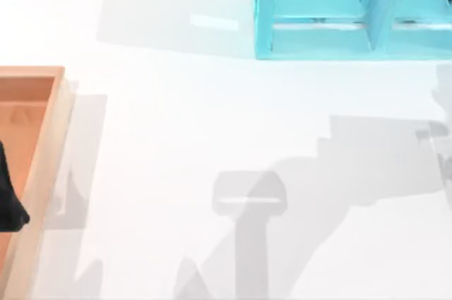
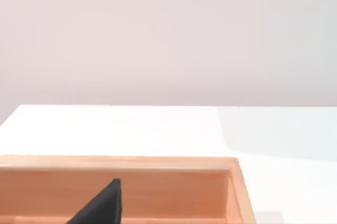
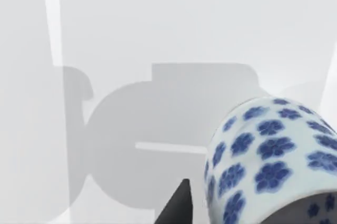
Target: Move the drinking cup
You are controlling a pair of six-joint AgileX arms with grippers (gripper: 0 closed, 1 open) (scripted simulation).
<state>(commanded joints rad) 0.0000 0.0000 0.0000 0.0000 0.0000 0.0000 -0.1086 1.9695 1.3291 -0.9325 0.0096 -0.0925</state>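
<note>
The white table (image 1: 212, 138) spreads under both AgileX arms, with a turquoise cabinet (image 1: 318, 10) at its far edge and a wooden tray (image 1: 42, 145) at its left side. The left gripper (image 1: 8, 201) sits over that tray, a dark shape at the top view's left edge; in the left wrist view 1 black fingertip (image 2: 102, 205) pokes out in front of the tray's inner wall, and whether its fingers are apart or together cannot be told. The relation that matters is on the right: the drinking cup (image 3: 268, 161) lies hard up against the right gripper (image 3: 176, 205), filling the space just beside the 1 dark finger tip seen in the right wrist view, with the bare table and a broad shadow beyond it. The cup's long axis looks tilted away from the camera rather than set square to it. It seems to be off the table and carried, so the right gripper probably clamps it, but the contact itself is hidden. The right arm is plainly the nearer one, so the move should fall to it.
</note>
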